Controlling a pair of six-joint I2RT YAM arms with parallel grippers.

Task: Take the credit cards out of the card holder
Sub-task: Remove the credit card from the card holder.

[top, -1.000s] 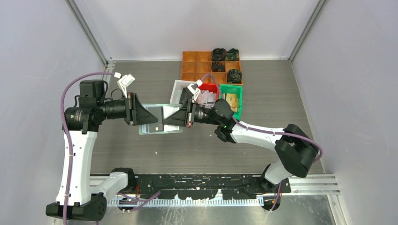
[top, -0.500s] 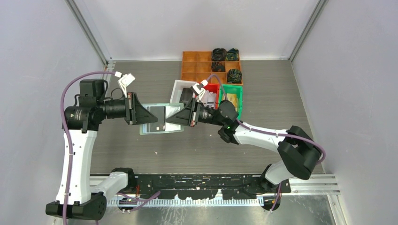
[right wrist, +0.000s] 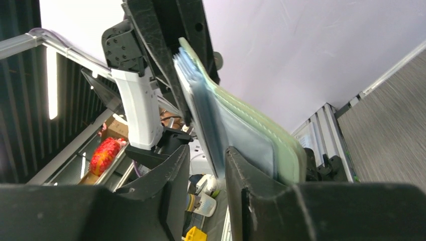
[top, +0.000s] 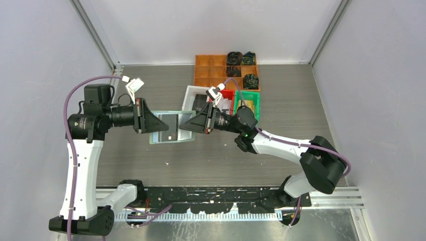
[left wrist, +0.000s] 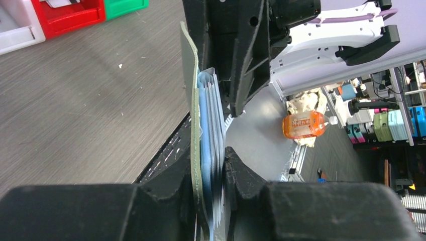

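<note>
Card holder, overhead (top: 173, 136): pale green and spread open, spanning the gap between the two pincers, one end inside the left pincer and the other at the right pincer's tips.
Credit cards, overhead (top: 169, 124): one dark face shows midway between the pincers; no other credit cards can be made out.
Left pincer, overhead (top: 156, 123): its black housing hides the fingertips.
Right pincer, overhead (top: 187, 124): tips also hidden.
Room, overhead: bare table (top: 211, 155) lies on the near side of both pincers. A white bin (top: 190, 93), red bin (top: 227, 94) and green bin (top: 252, 103) crowd just beyond the right pincer.
Left wrist view: the left pincer (left wrist: 207, 163) is clamped on the card holder (left wrist: 193, 100), one finger on each face. The holder is edge-on with its clear pockets (left wrist: 207, 115) fanned; card edges are lost among them.
Right wrist view: the right pincer (right wrist: 207, 150) has its fingers slightly apart with light between them, gripping nothing. A pocket corner dips into the gap, and the green cover passes outside one finger.
</note>
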